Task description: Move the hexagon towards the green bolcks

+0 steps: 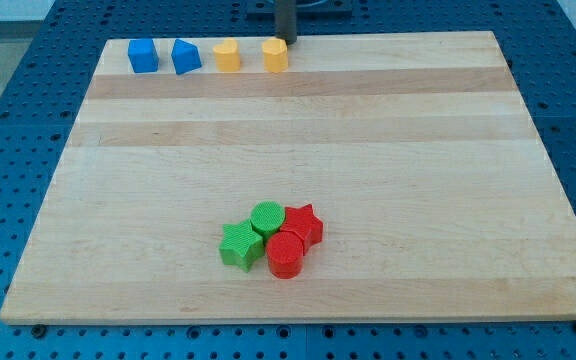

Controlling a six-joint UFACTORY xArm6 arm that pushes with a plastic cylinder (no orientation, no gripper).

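Tip (286, 42) — touching yellow hexagon (275, 56)

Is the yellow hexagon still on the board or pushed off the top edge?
On the board. The yellow hexagon sits inside the wooden board, near its top edge; my tip is at the hexagon's upper right.

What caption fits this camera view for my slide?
My tip touches the yellow hexagon at the board's top edge, far from the green cylinder and green star near the bottom.
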